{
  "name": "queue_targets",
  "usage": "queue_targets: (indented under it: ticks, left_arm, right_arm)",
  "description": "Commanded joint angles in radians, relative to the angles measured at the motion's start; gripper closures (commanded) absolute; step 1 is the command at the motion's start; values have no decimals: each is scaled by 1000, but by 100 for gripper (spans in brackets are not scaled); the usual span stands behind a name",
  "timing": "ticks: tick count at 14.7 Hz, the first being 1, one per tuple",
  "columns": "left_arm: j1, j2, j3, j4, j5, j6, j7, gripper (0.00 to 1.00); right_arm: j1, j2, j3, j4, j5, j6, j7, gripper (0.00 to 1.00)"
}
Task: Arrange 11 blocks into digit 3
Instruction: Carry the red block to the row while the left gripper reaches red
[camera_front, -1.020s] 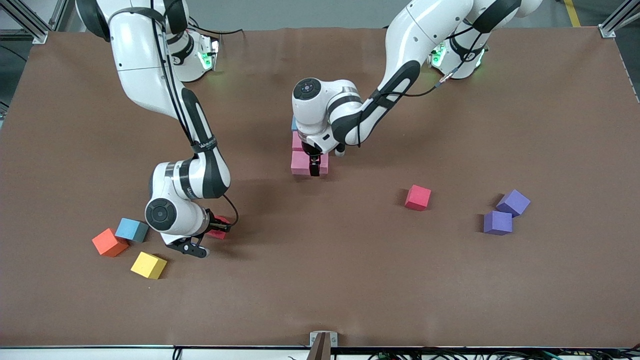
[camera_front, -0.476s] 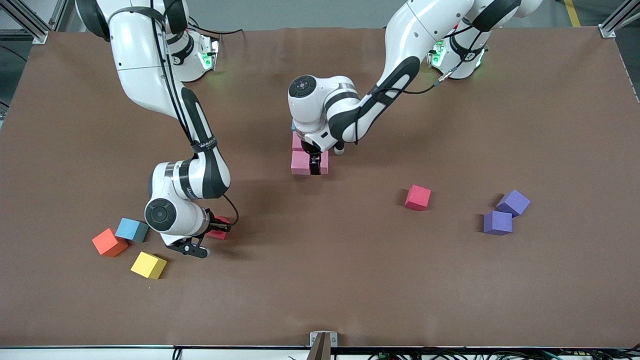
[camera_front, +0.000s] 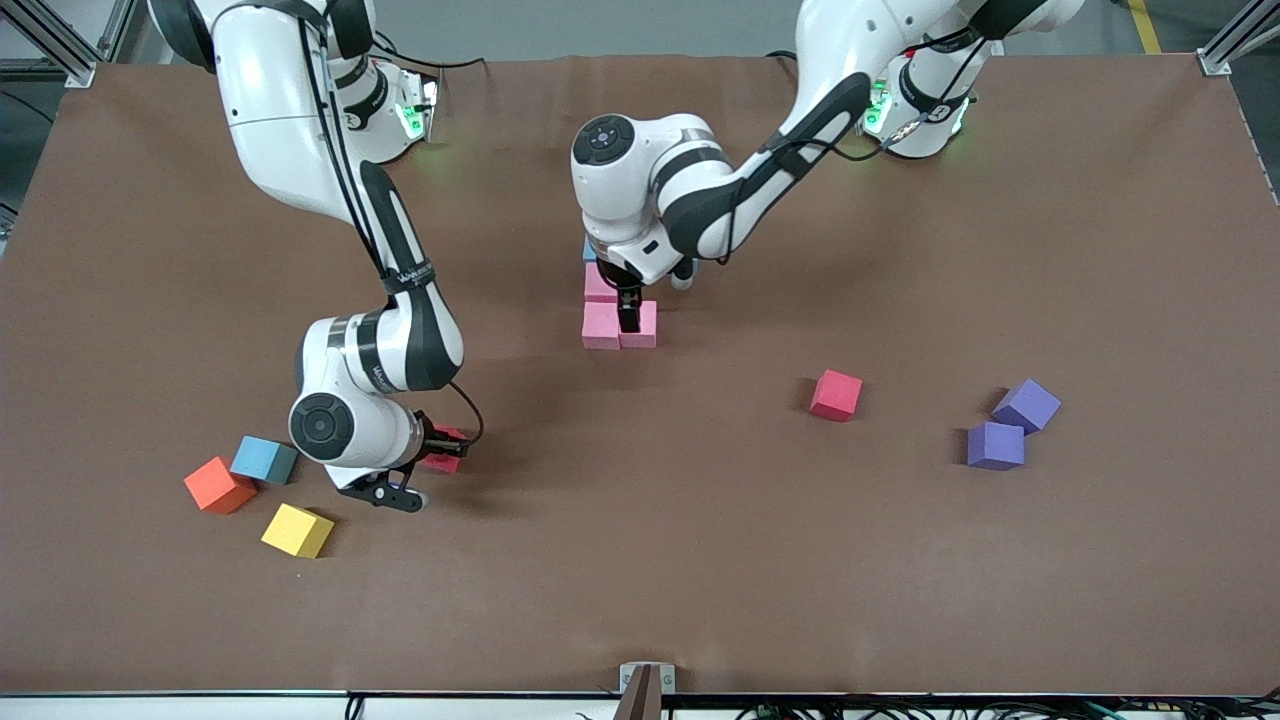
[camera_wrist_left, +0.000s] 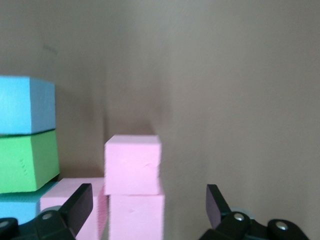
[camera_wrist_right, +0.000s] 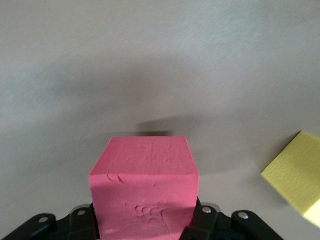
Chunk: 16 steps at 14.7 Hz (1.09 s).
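While my right claw (camera_front: 440, 452) pinches a red block (camera_wrist_right: 144, 187), my left claw (camera_front: 630, 322) hangs spread over pink blocks (camera_wrist_left: 132, 167).

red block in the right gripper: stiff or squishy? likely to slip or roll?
The red block is probably soft foam: its matte face shows small dents near where the right gripper is shut on it. It likely weighs little. Slip seems unlikely given the dull surface. Flat faces and square edges suggest it would sit still rather than roll once released.

Open surface (camera_front: 700, 560) is lying nearer the camera. The left tool (camera_front: 630, 322) is standing spread over the pink blocks (camera_front: 619, 326); blue and green blocks (camera_front: 1010, 428) are crowding the left arm's end.
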Motion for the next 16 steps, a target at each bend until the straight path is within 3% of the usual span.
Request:
queue_targets:
  ticks: [1,6,9,12,14,16]
  left_arm:
    - [61,-23,-17,33,7,-73,-60,0]
    - [230,-49,-18,72,7,-133,395,0]
    - [331,-76,-21,60,4,-168,705,0]
    - [462,-75,-86,41,-8,-168,919,1]
    - [580,-63,-135,27,-72,-168,1113,1]
    - [668,-47,-140,12,-164,-167,1311,2]
  right_arm:
    - [42,-38,8,0,17,-35,0,80]
    - [131,-24,23,75,20,-32,-4,80]
    - [156,-15,63,83,42,-21,16,80]
    - [183,3,72,98,48,-15,19,81]
    - [208,19,71,101,48,5,16,82]
    - [234,30,71,101,44,10,15,82]
